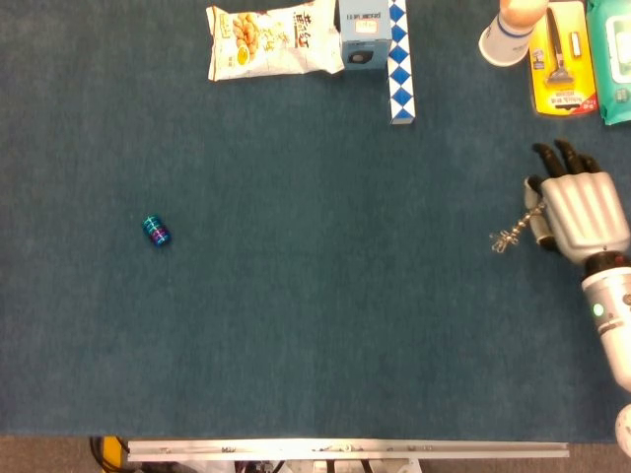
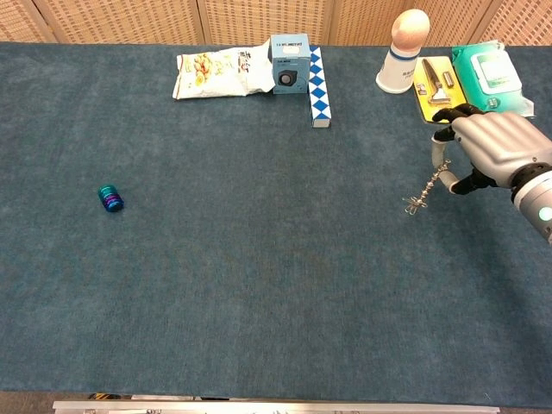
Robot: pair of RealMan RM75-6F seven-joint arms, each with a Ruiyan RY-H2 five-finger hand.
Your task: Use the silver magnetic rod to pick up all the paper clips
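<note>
My right hand (image 1: 580, 210) (image 2: 492, 149) is at the right edge of the table, fingers curled around the silver magnetic rod (image 1: 528, 219) (image 2: 436, 178). The rod slants down and to the left out of the grip. A cluster of paper clips (image 1: 507, 239) (image 2: 415, 203) hangs from its lower tip, just above the blue cloth. No loose paper clips show on the cloth. My left hand is in neither view.
A small blue-green cylinder (image 1: 156, 231) (image 2: 110, 198) lies at the left. Along the far edge stand a snack bag (image 1: 271, 40), a small blue box (image 1: 363, 33), a blue-white checkered bar (image 1: 400, 61), a white bottle (image 2: 404, 51), a razor pack (image 1: 560, 59) and a wipes pack (image 2: 490, 83).
</note>
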